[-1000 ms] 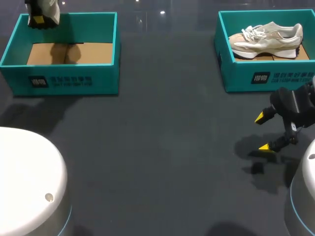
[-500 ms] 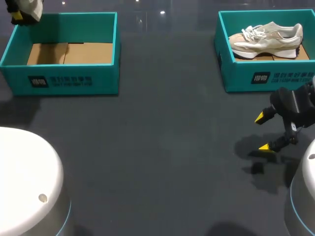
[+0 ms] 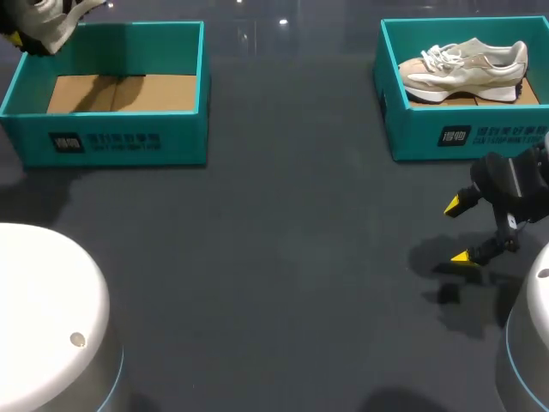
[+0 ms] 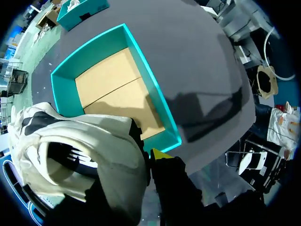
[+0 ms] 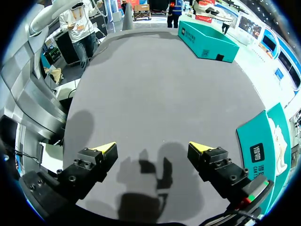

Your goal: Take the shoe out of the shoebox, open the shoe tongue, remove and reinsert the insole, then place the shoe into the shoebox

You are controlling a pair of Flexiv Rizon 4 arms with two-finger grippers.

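A pale shoe (image 3: 51,21) with dark trim hangs above the back left corner of the left teal shoebox (image 3: 111,137), whose cardboard floor is bare. My left gripper (image 4: 140,157) is shut on that shoe (image 4: 80,155); only one yellow tip shows, and the shoe hides the other finger. The box (image 4: 155,101) lies below and ahead of it. A second beige sneaker (image 3: 467,69) sits on its sole in the right teal shoebox (image 3: 463,133). In front of that box, low over the table, my right gripper (image 3: 459,232) stands open and holds nothing (image 5: 153,148).
The dark grey table (image 3: 283,257) stretches between the two boxes. The right shoebox's wall (image 5: 263,146) is just beside my right gripper. White robot bases sit at the near left (image 3: 51,318) and near right (image 3: 532,343) corners.
My left gripper has carried the shoe leftward, from over the left box's back wall to beyond its back left corner, and the shoe has turned a little. The right arm is still.
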